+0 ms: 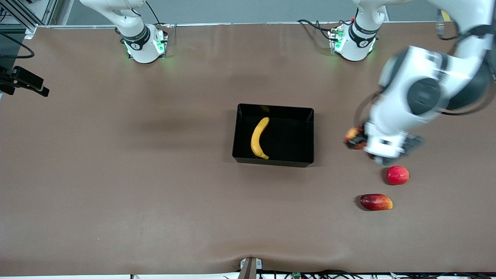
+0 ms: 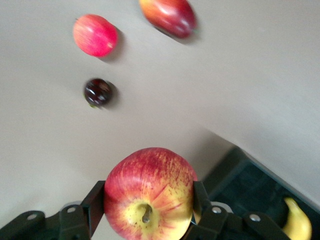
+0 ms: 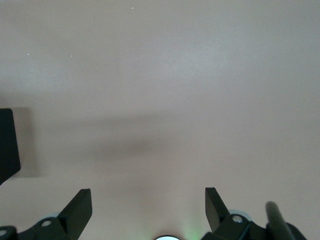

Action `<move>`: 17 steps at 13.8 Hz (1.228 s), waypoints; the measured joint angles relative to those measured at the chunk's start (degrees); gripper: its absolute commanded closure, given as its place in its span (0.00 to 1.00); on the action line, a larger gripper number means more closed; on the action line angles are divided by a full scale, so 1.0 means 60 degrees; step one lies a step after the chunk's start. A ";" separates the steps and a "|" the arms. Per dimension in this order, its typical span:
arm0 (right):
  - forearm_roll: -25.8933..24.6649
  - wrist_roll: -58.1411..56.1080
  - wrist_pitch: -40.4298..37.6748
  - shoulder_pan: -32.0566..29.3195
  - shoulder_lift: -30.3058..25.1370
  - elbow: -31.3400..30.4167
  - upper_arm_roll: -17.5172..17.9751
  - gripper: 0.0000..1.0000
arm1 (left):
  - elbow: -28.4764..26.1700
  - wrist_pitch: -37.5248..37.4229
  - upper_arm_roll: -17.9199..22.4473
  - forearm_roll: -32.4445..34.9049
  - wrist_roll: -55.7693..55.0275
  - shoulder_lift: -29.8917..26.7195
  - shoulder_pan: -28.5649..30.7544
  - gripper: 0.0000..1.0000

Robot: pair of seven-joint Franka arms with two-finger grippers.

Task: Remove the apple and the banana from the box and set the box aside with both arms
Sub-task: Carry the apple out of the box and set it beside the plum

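The black box (image 1: 273, 107) sits mid-table with the yellow banana (image 1: 259, 138) lying inside it. My left gripper (image 1: 358, 140) is up in the air over the table, between the box and the left arm's end. It is shut on the red-and-yellow apple (image 1: 353, 135). In the left wrist view the apple (image 2: 150, 185) fills the left gripper (image 2: 148, 205), stem end toward the camera, with a box wall (image 2: 250, 185) and the banana tip (image 2: 297, 222) beside it. My right gripper (image 3: 148, 207) is open over bare table, holding nothing, with a box corner (image 3: 7, 145) at the edge.
An all-red apple (image 1: 397, 174) and an oblong red-and-yellow mango (image 1: 376, 202) lie on the table nearer the front camera than the left hand. The left wrist view also shows a small dark round fruit (image 2: 98, 92) near the red apple (image 2: 94, 35) and mango (image 2: 168, 15).
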 measured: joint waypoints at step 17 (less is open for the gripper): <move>0.0000 0.0000 0.0000 0.0000 0.0008 -0.0002 0.0000 0.00 | -0.0305 0.3325 0.0357 0.2390 -0.0035 0.3271 0.0716 1.00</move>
